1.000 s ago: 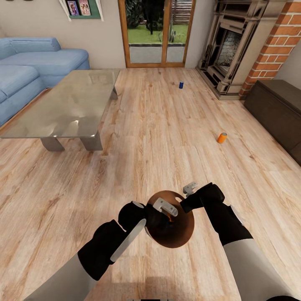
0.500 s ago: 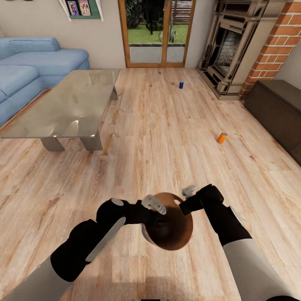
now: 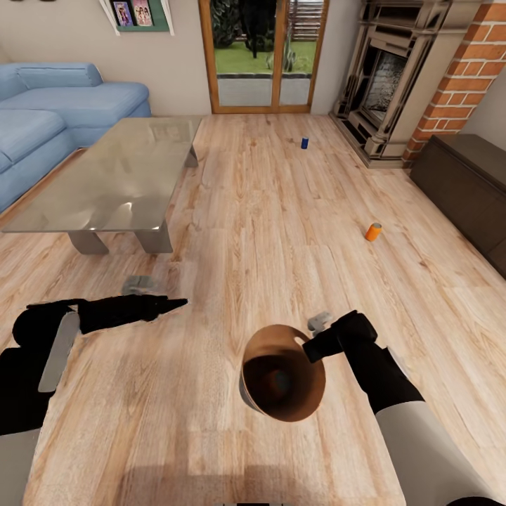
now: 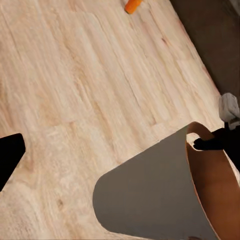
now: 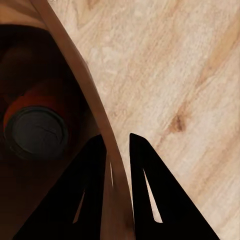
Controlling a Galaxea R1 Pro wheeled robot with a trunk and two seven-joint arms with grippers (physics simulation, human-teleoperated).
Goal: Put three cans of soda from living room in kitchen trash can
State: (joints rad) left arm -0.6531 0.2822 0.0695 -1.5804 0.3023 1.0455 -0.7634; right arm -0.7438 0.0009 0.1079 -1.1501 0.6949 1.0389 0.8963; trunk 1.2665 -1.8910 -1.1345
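Observation:
The grey trash can [image 3: 281,383] with its coppery inside hangs low over the floor, my right gripper [image 3: 310,339] shut on its rim. In the right wrist view the fingers [image 5: 95,190] pinch the bin wall [image 5: 75,65], and an orange soda can [image 5: 35,130] with a grey top lies inside. A second orange can [image 3: 373,231] stands on the floor to the right, also seen in the left wrist view [image 4: 133,5]. A dark blue can [image 3: 305,143] stands far off near the fireplace. My left gripper [image 3: 172,303] is out to the left of the bin, open and empty.
A glass coffee table [image 3: 119,176] stands ahead on the left, with the blue sofa [image 3: 49,112] behind it. The brick fireplace [image 3: 393,77] and a long dark cabinet [image 3: 467,190] line the right side. Glass doors [image 3: 263,56] are straight ahead.
My left arm has swung out of the bin's mouth and far to the left, empty. The bin and my right gripper have stayed almost still.

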